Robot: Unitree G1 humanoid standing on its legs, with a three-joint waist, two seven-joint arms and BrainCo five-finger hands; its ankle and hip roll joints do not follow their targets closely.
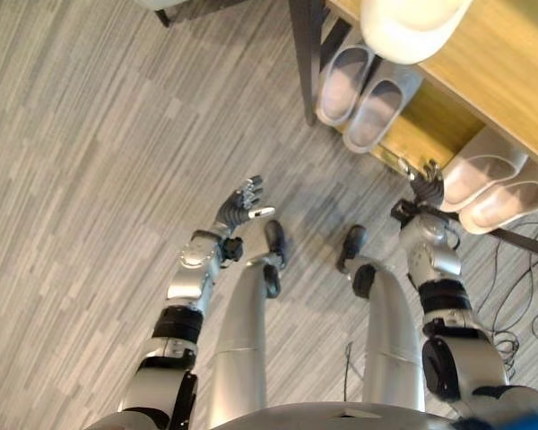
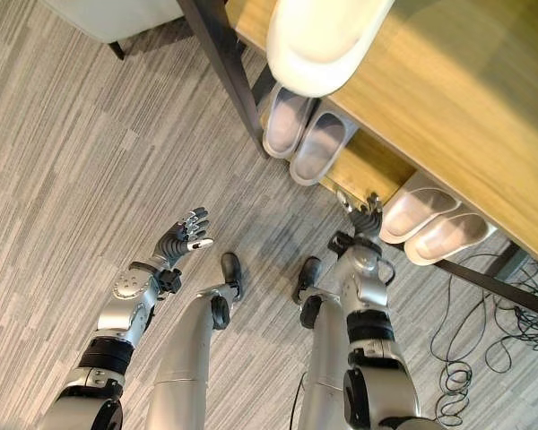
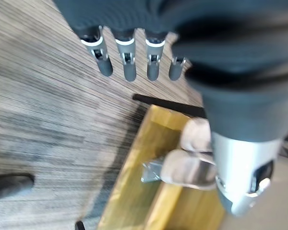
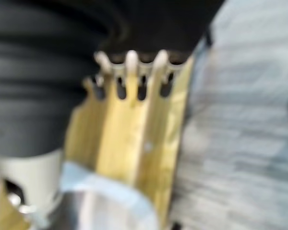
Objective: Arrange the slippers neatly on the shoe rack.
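A wooden shoe rack (image 1: 511, 63) stands at the upper right. On its lower shelf (image 1: 430, 121) lie two pairs of pale grey slippers: one pair (image 1: 359, 94) by the dark corner leg, the other (image 1: 493, 188) further right. A white slipper (image 1: 412, 27) sits on the top shelf and overhangs its front edge. My right hand (image 1: 426, 186) is at the lower shelf's front edge, just left of the right pair, fingers (image 4: 129, 72) straight and holding nothing. My left hand (image 1: 242, 204) hovers open over the floor, apart from the rack, with straight fingers (image 3: 129, 62).
The rack's dark metal leg (image 1: 307, 54) stands at its left corner, and a dark bar (image 1: 524, 240) runs below the right pair. A pale piece of furniture (image 2: 108, 18) shows at the top left. Grey striped carpet (image 1: 90, 179) spreads to the left.
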